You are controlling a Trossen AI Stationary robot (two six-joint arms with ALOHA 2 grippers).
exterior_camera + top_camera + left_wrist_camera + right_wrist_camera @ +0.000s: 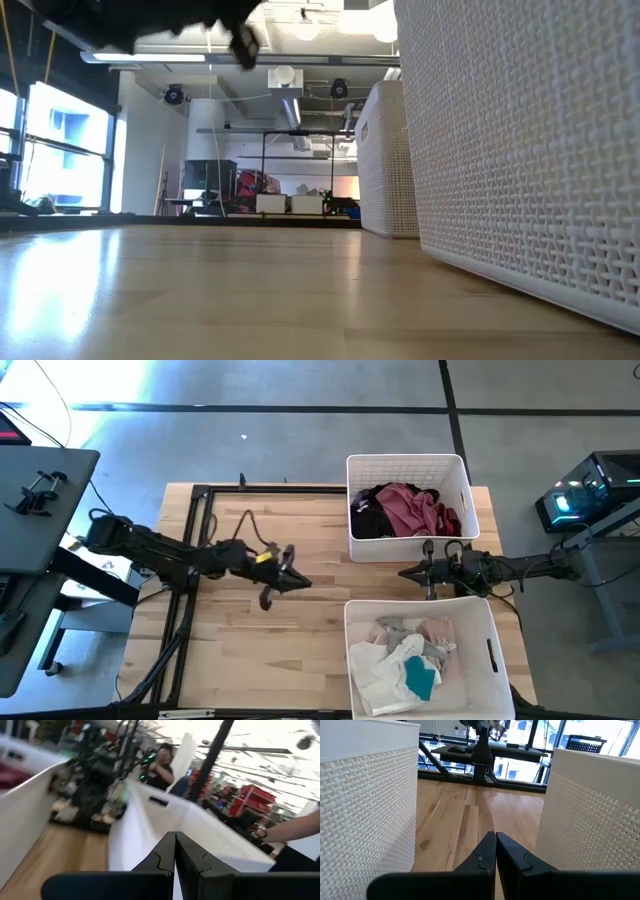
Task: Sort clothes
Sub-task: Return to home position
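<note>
Two heaps of clothes lie in bins on the pale wooden surface. The maroon, pink and black garments are in the far white rectangular plastic bin, and the white, grey and teal garments are in the near white rectangular plastic bin. The left gripper hovers over bare wood beside the bins, fingers pressed together and empty. The right gripper hangs in the gap between the two bins, likewise closed on nothing.
</note>
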